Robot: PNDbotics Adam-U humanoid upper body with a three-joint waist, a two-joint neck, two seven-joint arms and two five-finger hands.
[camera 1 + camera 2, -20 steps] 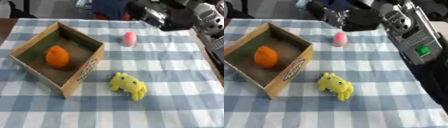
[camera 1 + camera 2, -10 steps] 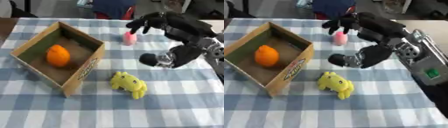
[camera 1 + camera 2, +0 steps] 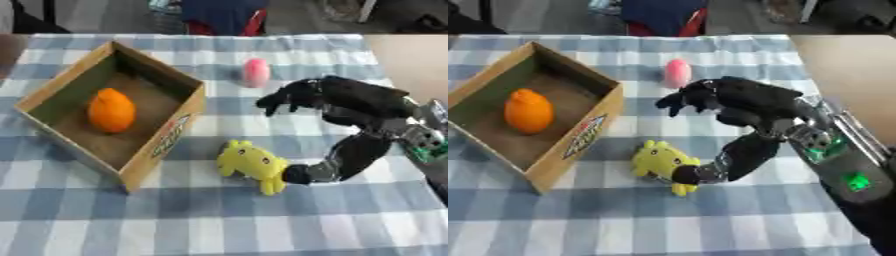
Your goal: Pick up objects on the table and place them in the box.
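We reach right hand (image 3: 350, 107) from frame right toward yellow plush toy (image 3: 252, 164) at centre; fingers (image 3: 284, 98) spread, thumb tip touching toy, nothing gripped. Orange (image 3: 111, 109) already in cardboard box (image 3: 162, 145). Pink object (image 3: 255, 72) waits above. Next, we judge: close on toy, lift.

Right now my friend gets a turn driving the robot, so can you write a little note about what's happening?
Right hand: open, above the yellow toy, thumb tip beside the toy, fingers spread towards the pink egg. It holds nothing.
Left hand: not in view.
Box: on the checked cloth, at the left.
Done: the orange lies in the box.
Left: the yellow toy, right of the box, and the pink egg, farther back on the cloth. Both go into the box. The toy looks like the likely next pick.
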